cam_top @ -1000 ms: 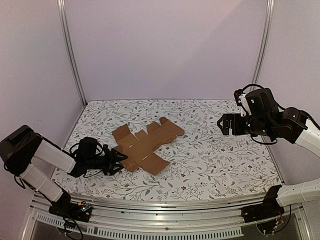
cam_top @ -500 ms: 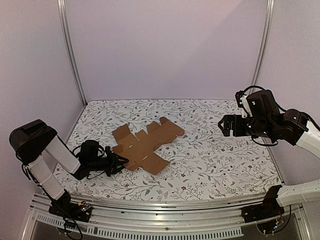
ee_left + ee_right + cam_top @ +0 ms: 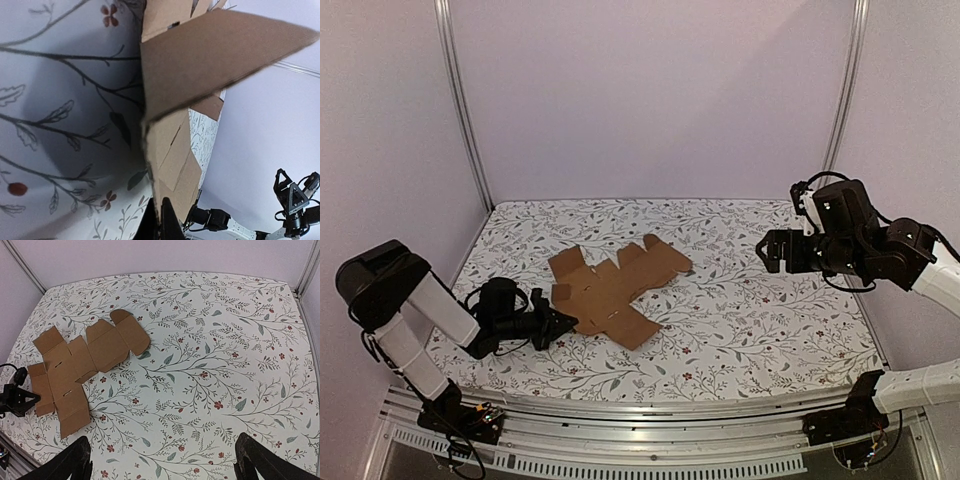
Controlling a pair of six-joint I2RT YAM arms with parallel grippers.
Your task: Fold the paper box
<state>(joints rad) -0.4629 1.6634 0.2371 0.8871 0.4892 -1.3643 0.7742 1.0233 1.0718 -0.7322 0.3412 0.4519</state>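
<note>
Shows the box [image 3: 615, 290] spread cross-shaped on the table [image 3: 750, 320], left of centre, mostly flat. Puts the left gripper [image 3: 558, 322] low at its near-left corner, clenched tight, apparently on the edge of a flap [image 3: 215, 55] (wrist view too close to be sure of the pinch). Reads as a grip meant to lever that flap up along its crease, hence the low, sideways reach. Has the right gripper [image 3: 767, 250] high at the right, fingers spread wide and holding nothing, well apart from the box. Probably parked there to leave room, ready to press a panel down.
</note>
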